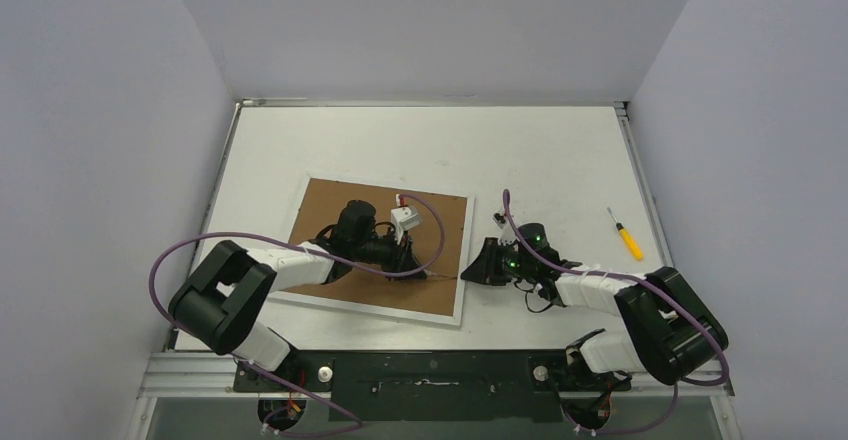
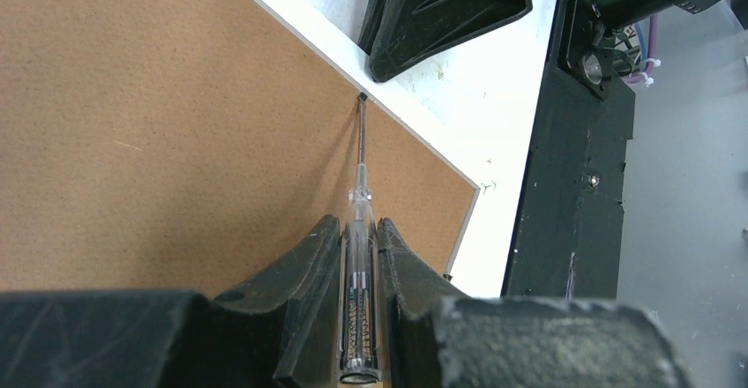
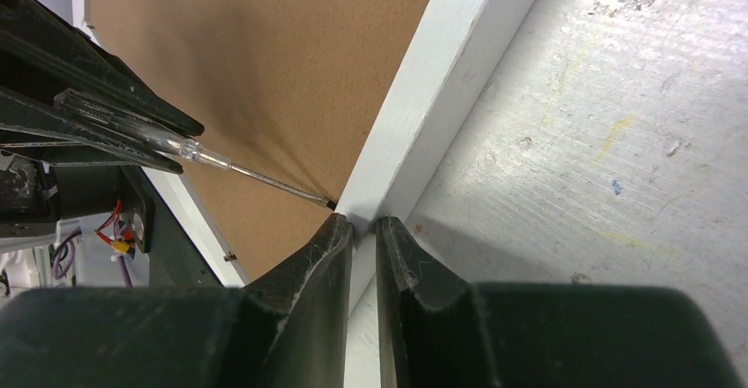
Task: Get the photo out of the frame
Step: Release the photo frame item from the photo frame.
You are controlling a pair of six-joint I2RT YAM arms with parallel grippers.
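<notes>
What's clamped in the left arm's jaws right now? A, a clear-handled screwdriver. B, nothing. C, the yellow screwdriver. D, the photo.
A: the left jaws are shut on a clear-handled screwdriver, its tip at the inner edge of the frame, where the white border meets the brown back.

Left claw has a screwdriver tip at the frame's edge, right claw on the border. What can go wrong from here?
1. The screwdriver tip sits in the seam between the backing and the frame border. The left claw grips only the handle, so the tip could skid and gouge the backing.
2. The right claw pinches just the narrow border, so prying might shift the frame or pull it free.
3. The tip is right beside the right claw and a slip could hit it.
</notes>
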